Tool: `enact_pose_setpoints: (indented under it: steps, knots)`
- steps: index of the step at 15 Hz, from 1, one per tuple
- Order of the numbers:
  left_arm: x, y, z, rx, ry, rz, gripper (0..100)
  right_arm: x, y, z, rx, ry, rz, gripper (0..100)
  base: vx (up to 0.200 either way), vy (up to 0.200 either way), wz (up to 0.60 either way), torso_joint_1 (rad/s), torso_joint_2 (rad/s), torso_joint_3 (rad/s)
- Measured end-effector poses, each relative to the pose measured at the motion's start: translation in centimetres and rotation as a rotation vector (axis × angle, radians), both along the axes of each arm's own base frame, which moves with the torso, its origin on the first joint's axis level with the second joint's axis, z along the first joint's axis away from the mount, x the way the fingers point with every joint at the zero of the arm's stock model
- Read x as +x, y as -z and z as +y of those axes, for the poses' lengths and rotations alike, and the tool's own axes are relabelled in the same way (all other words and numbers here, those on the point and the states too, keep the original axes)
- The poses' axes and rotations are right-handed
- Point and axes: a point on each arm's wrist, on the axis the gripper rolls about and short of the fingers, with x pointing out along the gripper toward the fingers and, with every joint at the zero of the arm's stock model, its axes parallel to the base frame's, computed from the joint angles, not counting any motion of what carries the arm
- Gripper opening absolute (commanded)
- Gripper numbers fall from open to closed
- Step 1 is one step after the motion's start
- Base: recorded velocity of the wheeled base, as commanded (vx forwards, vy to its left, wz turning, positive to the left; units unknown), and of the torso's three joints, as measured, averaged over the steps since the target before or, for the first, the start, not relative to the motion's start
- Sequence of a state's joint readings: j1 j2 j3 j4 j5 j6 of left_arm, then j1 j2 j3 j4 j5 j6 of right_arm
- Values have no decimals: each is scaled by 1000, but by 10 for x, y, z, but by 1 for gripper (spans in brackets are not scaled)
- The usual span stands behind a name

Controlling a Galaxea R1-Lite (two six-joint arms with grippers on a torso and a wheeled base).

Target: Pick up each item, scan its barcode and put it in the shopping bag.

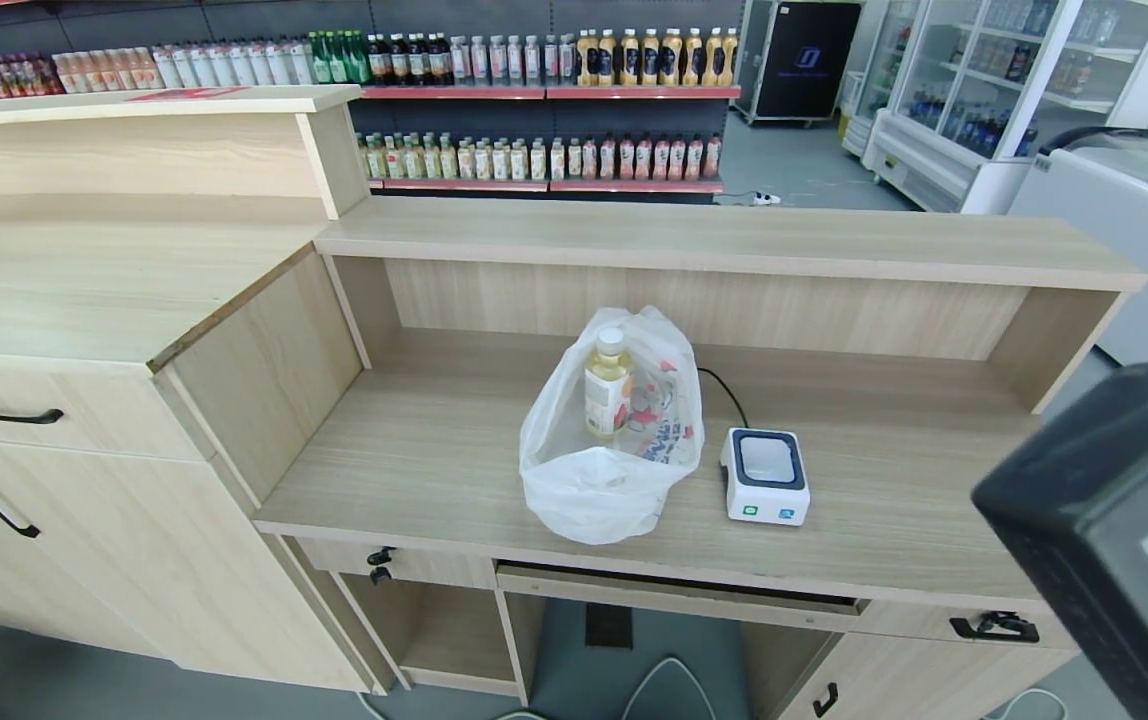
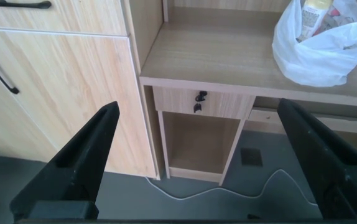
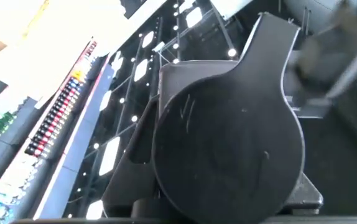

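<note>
**Shopping bag** (image 1: 614,440): thin white plastic. Sat slumped on the counter (image 1: 434,450) with its mouth sagging open toward the front.

**Bottle** (image 1: 608,385): already stood upright inside the bag, with its cap level with the bag's rim.

**Scanner** (image 1: 766,475): rested just beside the bag on the robot's right, window up. Its cable (image 1: 724,392) ran back behind the bag.

**Left gripper** (image 2: 198,104): spread wide and held nothing. Hung in front of the counter, higher than the worktop and facing the drawer lock (image 2: 198,102).

**Right gripper** (image 3: 228,149): showed as a dark rounded mass turned up toward the ceiling lights. Could not be told whether slack, clenched or holding anything.

**Right arm** (image 1: 1114,530): loomed at the counter's right end.

Hazards noted, as judgement:
- Tall bottle in a limp bag. Likely to topple, dragging the plastic with it, if brushed by either arm.
- Sagging mouth. Liable to fold shut or catch on anything lowered in, so the item could land outside the bag.
- Cable close behind the bag. Open to snagging, which would pull the scanner askew.
- Left gripper back from the worktop's front edge. Risked striking that edge or the lock if moved forward and down.
</note>
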State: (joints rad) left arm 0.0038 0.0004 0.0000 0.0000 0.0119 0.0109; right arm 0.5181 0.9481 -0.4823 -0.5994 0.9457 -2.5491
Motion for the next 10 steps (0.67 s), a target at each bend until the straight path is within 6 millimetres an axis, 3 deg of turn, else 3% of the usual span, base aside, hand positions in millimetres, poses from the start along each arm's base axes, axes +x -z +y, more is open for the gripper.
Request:
enact_pose_setpoints:
  steps: [4,10]
  knots:
    - [0,0,0,0,0,0,100,-21,-3,-12,18,-3,40,0,0,0,0,0,0,0]
    - [0,0,0,0,0,0,100,-22,-4,-14,58,111,166,0,0,0,0,0,0,0]
